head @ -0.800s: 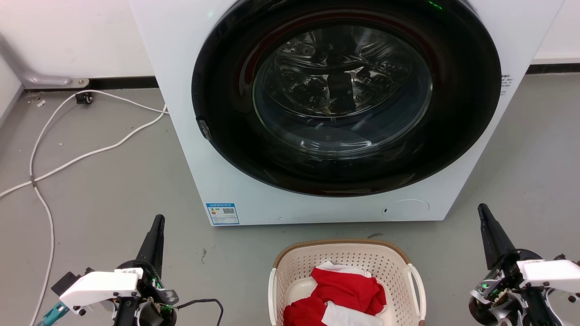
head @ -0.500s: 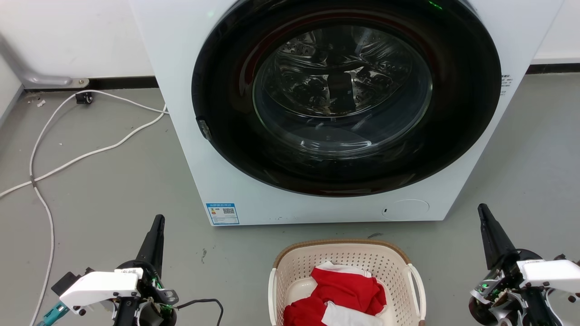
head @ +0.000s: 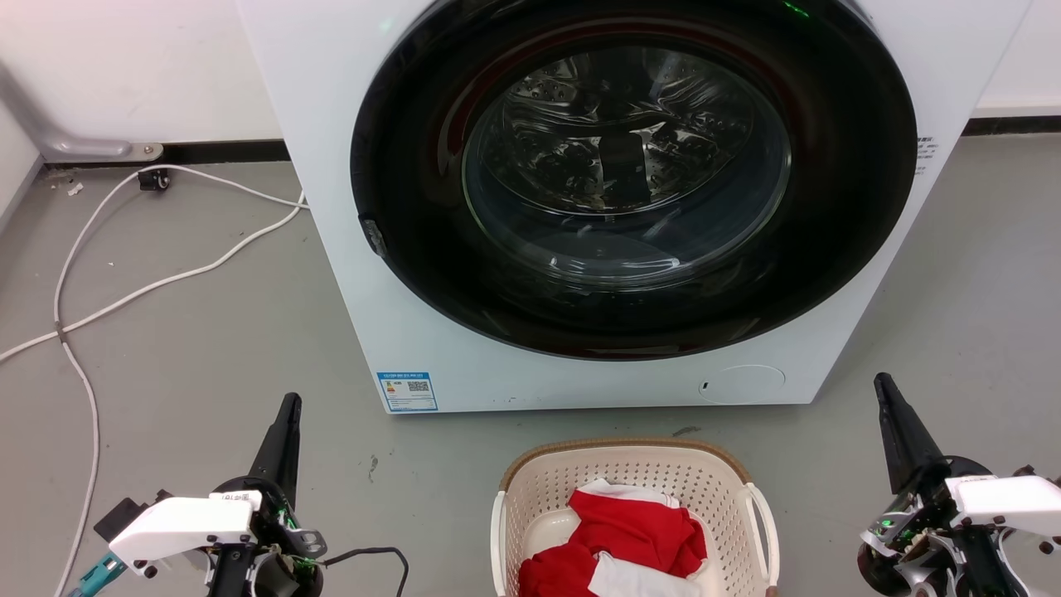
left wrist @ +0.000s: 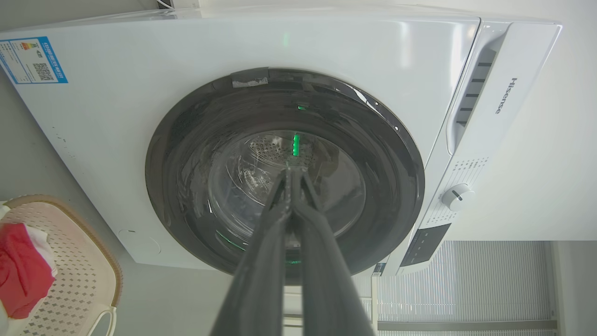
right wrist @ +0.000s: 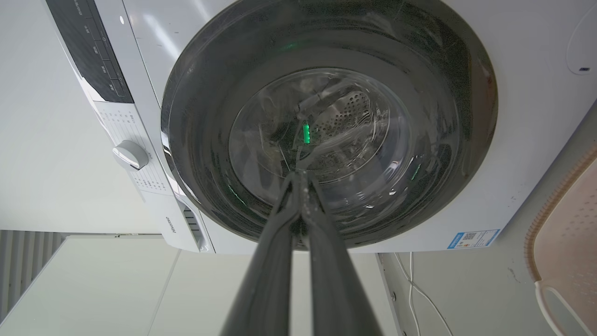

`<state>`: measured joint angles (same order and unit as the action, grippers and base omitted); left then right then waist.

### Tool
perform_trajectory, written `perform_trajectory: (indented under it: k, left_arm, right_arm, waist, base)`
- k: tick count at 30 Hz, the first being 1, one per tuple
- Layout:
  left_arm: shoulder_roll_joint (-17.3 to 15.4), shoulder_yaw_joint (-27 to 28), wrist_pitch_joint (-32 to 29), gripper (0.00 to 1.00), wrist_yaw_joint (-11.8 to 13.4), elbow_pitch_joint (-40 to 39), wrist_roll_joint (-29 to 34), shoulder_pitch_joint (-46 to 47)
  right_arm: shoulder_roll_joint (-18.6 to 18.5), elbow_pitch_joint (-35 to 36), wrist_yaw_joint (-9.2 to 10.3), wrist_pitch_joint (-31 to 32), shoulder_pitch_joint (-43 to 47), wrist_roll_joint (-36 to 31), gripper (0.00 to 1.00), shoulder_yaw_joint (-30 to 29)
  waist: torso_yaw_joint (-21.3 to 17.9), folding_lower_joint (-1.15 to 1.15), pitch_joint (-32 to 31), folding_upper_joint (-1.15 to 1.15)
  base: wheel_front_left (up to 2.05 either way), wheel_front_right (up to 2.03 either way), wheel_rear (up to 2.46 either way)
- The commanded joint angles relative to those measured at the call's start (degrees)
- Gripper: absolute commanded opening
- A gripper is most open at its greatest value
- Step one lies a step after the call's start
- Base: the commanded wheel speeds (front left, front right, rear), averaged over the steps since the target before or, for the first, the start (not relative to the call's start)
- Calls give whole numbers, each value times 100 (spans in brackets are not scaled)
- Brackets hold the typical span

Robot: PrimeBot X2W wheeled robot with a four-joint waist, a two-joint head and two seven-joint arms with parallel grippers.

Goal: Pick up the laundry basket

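Head view: the left hand, fingers pressed together and holding nothing, is at lower left over the floor. The laundry basket stands on the floor in the middle, near the washer, with red and white clothes inside. At lower right, the right hand is pressed together too, apart from it.

You are viewing: laundry basket showing cream perforated walls, brown woven-look rim; clothes showing red, white; washer white, door ring black; floor grey.
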<state>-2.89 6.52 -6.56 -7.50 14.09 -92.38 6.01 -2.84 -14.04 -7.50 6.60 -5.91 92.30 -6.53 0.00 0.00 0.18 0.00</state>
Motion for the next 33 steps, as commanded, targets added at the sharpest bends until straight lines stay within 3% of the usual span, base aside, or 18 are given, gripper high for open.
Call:
perform_trajectory:
  k: [1, 4, 5, 16, 23, 33]
  left_arm:
    - [5, 12, -13, 0, -19, 1, -8, 47]
    - [5, 12, -13, 0, -19, 1, -8, 47]
    - [0, 0, 0, 100, -1, 0, 0, 0]
    - [18, -84, 225, 100, 2, -30, 226, -184]
    - [16, -38, 416, 100, 98, -248, 1095, -179]
    - [12, -328, 665, 100, 449, -620, 2459, -233]
  right_arm:
    - [-7, -3, 2, 6, -61, 23, 0, -2]
    - [-7, -3, 2, 6, -61, 23, 0, -2]
    - [0, 0, 0, 0, 0, 0, 100, 0]
    - [10, -82, 1, -224, 185, -297, 100, 55]
    - [8, 177, 1, -415, 222, -1245, 100, 48]
    - [5, 700, 1, -665, 307, -2793, 100, 177]
  waist:
    - [0, 0, 0, 0]
    - [0, 0, 0, 0]
    - [0, 0, 0, 0]
    - [3, 1, 6, 0]
    - [7, 0, 14, 0]
    - [19, 0, 33, 0]
  base:
    - [0, 0, 0]
    - [0, 0, 0]
    - [0, 0, 0]
    - [0, 0, 0]
    - [0, 0, 0]
    - [0, 0, 0]
